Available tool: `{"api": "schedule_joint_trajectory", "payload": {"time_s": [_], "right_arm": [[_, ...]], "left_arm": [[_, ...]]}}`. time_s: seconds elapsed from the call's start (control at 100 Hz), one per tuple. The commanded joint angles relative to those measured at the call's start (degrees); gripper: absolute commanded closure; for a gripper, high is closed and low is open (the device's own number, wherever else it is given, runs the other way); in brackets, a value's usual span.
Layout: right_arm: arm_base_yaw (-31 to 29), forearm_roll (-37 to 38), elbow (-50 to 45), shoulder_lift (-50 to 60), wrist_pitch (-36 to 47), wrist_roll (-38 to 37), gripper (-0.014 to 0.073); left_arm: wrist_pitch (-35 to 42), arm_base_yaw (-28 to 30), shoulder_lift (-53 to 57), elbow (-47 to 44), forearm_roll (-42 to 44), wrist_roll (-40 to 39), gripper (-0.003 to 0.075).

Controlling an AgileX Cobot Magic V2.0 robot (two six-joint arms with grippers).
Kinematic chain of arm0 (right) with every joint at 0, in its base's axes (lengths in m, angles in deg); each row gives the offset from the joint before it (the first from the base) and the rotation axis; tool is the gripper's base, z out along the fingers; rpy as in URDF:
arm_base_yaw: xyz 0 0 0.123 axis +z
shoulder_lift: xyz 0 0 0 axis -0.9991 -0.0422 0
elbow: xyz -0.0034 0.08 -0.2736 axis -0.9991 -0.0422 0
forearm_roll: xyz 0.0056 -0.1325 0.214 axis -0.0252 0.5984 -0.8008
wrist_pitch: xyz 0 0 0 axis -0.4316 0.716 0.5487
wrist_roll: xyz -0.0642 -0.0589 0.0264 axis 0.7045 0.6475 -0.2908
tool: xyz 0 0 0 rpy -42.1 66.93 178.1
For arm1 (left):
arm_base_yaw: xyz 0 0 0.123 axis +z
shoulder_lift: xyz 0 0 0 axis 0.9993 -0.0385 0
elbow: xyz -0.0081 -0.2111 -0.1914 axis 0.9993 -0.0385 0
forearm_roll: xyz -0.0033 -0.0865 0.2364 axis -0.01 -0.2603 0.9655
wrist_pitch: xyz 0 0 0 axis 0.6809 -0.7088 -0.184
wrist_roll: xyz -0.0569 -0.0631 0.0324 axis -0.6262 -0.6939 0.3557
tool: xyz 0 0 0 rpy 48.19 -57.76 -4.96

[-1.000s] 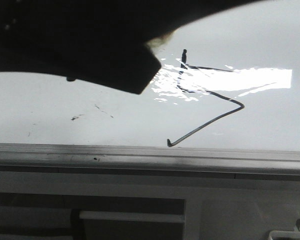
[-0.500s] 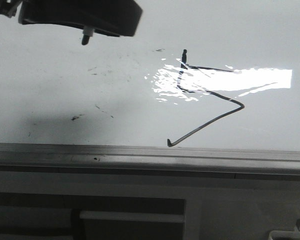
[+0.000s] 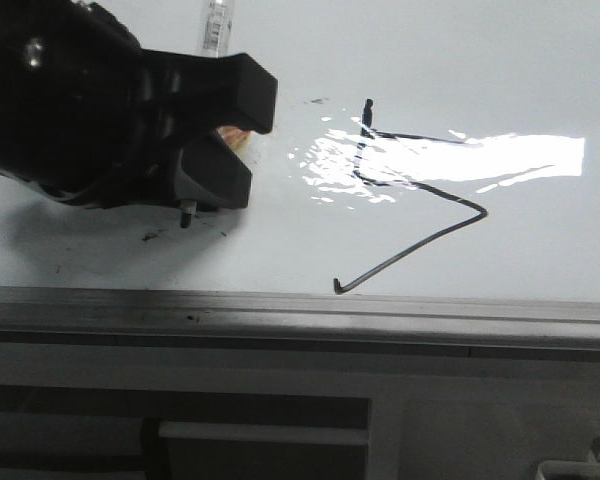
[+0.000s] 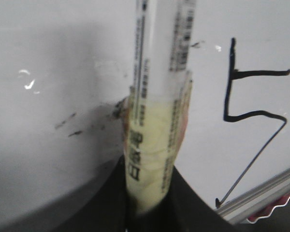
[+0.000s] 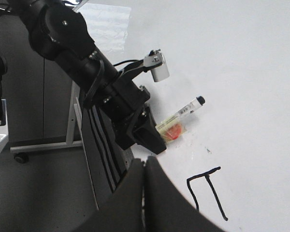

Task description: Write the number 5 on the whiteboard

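One finished number 5 (image 3: 410, 205) sits on the whiteboard (image 3: 540, 80), its tail ending just above the grey edge strip (image 3: 380, 310). Beside the 5, the left gripper (image 3: 220, 135) is clamped on a marker (image 4: 157, 121) held upright low over the board. The right gripper (image 5: 145, 193) has its fingers pressed together, holding nothing.

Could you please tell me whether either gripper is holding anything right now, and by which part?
The left gripper holds the marker by its taped lower barrel. The right gripper is shut and holds nothing.
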Motion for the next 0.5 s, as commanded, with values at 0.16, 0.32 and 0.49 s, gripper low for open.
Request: {"api": "schedule_joint_trajectory", "payload": {"time_s": [0.16,0.32,0.49], "right_arm": [[-0.36,1.09,1.78,-0.09,3.58,-2.14,0.0652],[-0.36,1.09,1.78,-0.09,3.58,-2.14,0.0652],[-0.36,1.09,1.78,-0.09,3.58,-2.39,0.0652]], "left_arm": [[3.22,-0.31,-2.83,1.65,-5.84,-0.58,0.0741],[3.69,-0.31,-3.34,1.65,-6.85,-0.58,0.0741],[3.86,-0.31,-3.34,1.65,-9.28,-0.58,0.0698]]}}
